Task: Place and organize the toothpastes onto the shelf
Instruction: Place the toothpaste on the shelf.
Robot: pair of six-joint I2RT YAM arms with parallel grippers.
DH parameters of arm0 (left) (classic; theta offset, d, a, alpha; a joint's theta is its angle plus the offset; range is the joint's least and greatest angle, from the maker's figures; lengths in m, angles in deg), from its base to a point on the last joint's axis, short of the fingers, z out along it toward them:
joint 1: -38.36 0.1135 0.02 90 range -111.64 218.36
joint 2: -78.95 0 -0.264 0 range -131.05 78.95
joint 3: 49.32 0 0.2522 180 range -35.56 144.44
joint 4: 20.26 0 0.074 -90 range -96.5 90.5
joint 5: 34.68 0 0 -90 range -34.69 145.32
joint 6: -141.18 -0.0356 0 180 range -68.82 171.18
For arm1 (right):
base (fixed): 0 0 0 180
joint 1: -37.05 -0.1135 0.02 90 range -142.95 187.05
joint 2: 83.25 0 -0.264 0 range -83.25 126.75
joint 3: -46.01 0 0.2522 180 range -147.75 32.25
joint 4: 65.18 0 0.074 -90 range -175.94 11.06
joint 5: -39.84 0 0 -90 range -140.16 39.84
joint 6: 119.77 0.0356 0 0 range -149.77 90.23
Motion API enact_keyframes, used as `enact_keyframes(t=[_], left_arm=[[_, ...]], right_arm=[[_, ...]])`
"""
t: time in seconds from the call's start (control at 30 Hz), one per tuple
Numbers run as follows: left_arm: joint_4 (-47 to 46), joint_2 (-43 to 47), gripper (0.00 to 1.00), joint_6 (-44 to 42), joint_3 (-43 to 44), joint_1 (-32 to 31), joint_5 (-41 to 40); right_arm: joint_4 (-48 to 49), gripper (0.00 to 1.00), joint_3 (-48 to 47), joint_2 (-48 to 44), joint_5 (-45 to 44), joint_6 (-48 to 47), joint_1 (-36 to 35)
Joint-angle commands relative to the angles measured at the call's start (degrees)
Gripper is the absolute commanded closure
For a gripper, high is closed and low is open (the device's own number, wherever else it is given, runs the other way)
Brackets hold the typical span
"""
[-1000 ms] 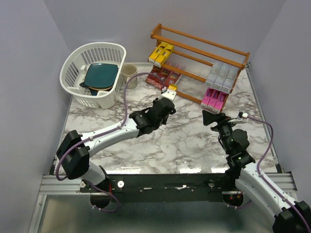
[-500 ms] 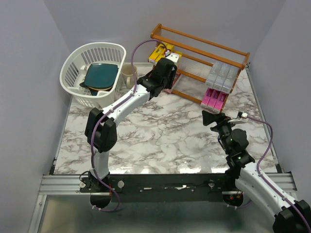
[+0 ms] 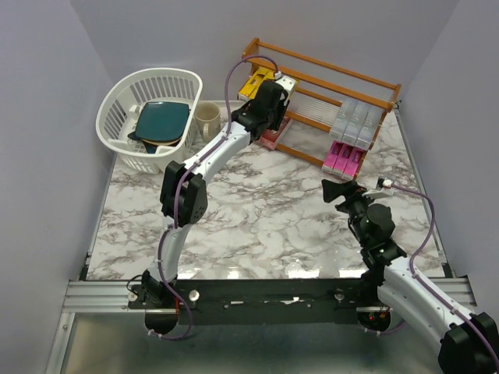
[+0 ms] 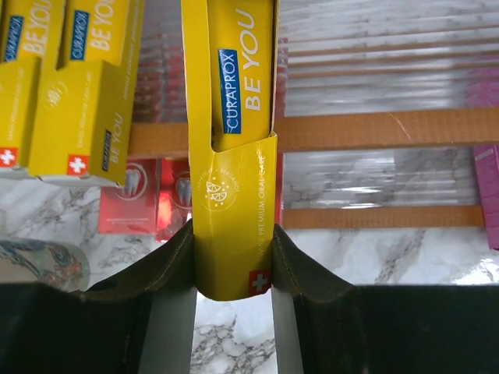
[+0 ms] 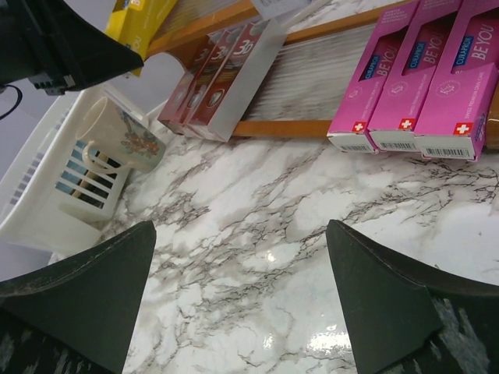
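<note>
Holding one yellow Curaprox toothpaste carton (image 4: 232, 195) by its near end: left fingers (image 4: 148, 284), clamped shut, at the shelf (image 4: 374, 128)'s left end beside two yellow cartons (image 4: 70, 86). Right fingers (image 5: 78, 304) spread wide, empty, over the bench (image 5: 257, 234)'s right side.

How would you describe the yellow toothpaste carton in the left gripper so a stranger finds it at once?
Find the reddish-brown wooden slatted shelf. At its left end lie two yellow cartons; beside them is a third yellow carton. It alone is clamped upright by the left gripper.
</note>
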Motion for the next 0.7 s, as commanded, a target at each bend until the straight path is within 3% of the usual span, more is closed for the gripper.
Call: enact_keyframes(t=[0.0,0.43,0.67], left_arm=[[-4.52,-2.79,0.59,-4.28,5.03,1.51,1.02],[-10.24,-7.62,0.51,-7.88,7.32,2.57,-1.09],[-14.9,-6.05,0.44,-8.76,3.55,2.57,-2.94]], right_arm=[[0.8,0.01,-0.26,0.73,-0.22,0.36,0.13],[2.03,0.01,-0.61,3.37,1.36,0.19,0.05],[2.21,0.01,-1.05,4.43,2.42,0.1,0.05]])
